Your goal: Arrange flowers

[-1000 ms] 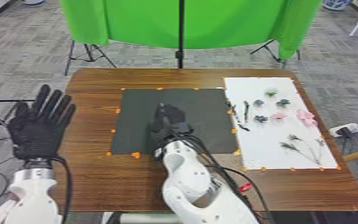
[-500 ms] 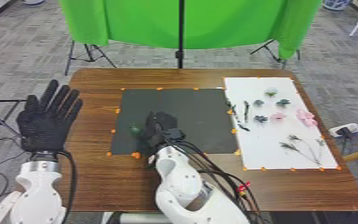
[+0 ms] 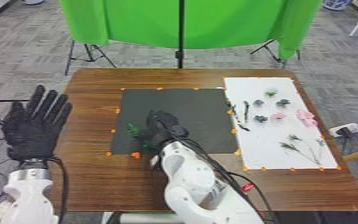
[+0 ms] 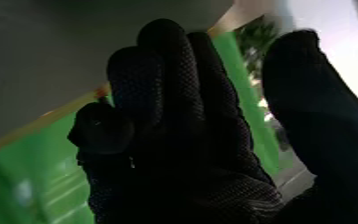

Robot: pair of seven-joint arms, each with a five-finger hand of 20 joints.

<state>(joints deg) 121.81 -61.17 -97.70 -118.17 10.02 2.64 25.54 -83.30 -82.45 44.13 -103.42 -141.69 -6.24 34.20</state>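
The green sprig (image 3: 133, 131) is over the dark mat (image 3: 206, 142), by its left edge, toward the near-left corner. Just beside it is the right hand (image 3: 167, 129), low over the mat: fingers mostly straight and close together, thumb well apart, holding the sprig. Further right, on the white sheet (image 3: 255, 160), flowers (image 3: 278, 116) lie about the middle and far part, thin stems (image 3: 300, 150) toward the near edge. By the left edge of the table (image 3: 95, 185), the left hand (image 3: 33, 132) is raised, spread.

If the hand sweeps sideways, it could drag the sprig askew or past the mat's edge. The head view places the sprig over the mat; the right wrist view makes plain the thumb-to-finger gap, hard to read from above.
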